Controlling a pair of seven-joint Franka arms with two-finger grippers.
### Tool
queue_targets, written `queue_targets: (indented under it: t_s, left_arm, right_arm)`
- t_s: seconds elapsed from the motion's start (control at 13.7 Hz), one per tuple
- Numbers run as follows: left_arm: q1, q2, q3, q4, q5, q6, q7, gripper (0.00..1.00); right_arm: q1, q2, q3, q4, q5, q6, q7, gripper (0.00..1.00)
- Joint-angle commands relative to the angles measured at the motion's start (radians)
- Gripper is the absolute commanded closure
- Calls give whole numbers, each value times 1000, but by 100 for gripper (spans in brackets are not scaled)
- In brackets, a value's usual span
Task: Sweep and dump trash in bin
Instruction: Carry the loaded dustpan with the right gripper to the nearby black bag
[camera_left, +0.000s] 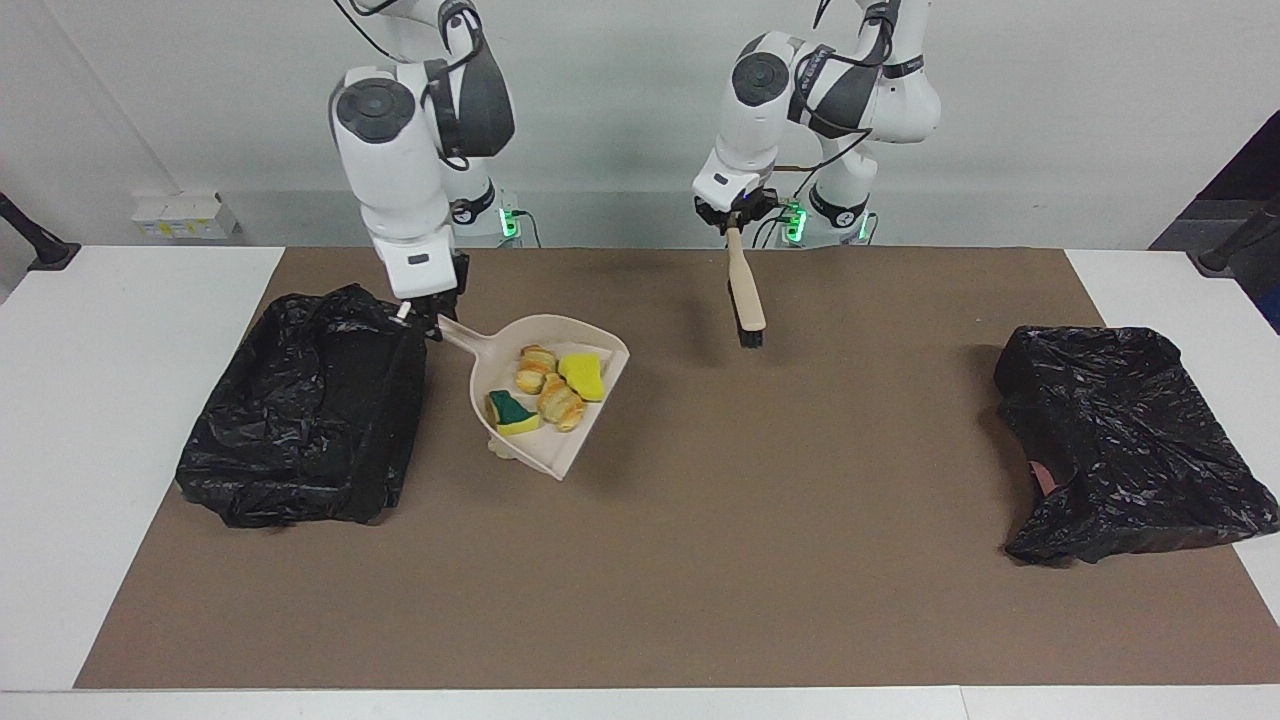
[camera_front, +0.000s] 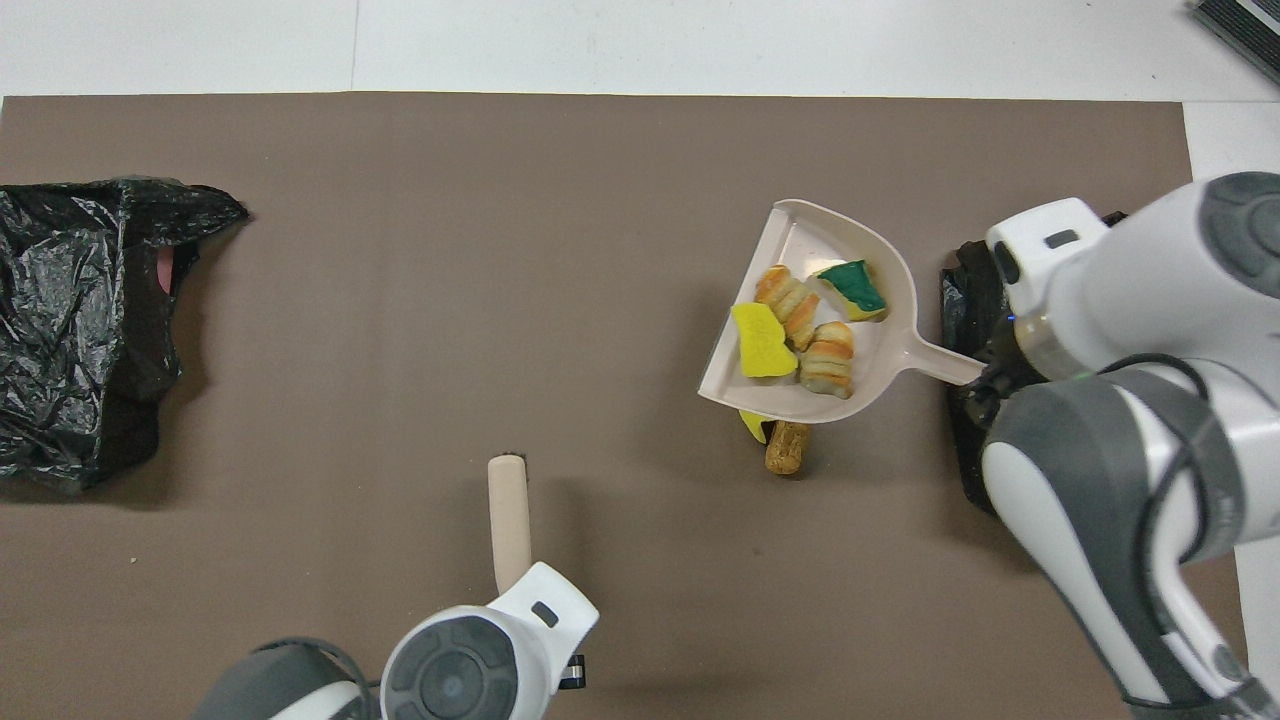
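My right gripper (camera_left: 428, 318) is shut on the handle of the beige dustpan (camera_left: 575, 440), which it holds tilted well above the mat, beside the black-bagged bin (camera_left: 300, 410). In the pan lie bits of trash: two golden pastry lumps (camera_left: 560, 402), a yellow sponge (camera_left: 583, 375) and a yellow-green sponge (camera_left: 512, 412). In the overhead view a peanut and a yellow sponge bit (camera_front: 752, 425) lie on the mat at the pan's edge nearest the robots. My left gripper (camera_left: 735, 222) is shut on the beige brush (camera_left: 745, 295) and holds it, bristles down, over the mat.
A second black bag (camera_left: 1125, 445) lies on the brown mat (camera_left: 700, 560) at the left arm's end of the table, with something pink showing in it in the overhead view (camera_front: 165, 270). White table (camera_left: 110, 400) borders the mat.
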Motion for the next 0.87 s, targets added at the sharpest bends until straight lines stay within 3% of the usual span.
queue_targets:
  t_s: [0.0, 0.36, 0.58, 0.8]
  left_arm:
    - [-10, -32, -76, -85, -58, 121, -45, 100]
    - [-12, -30, -217, -200, -153, 245, -61, 100]
    - [-12, -26, -217, -201, -187, 242, -50, 100]
    - [-11, -21, -217, -197, -239, 241, -39, 100]
  right_arm:
    - [-3, -27, -140, -15, 26, -25, -188, 100]
    - [-3, -27, -375, -15, -53, 19, -514, 100]
    - [-4, -25, -428, -18, -213, 95, -595, 100]
    - [10, -27, -425, -23, -383, 90, -601, 100]
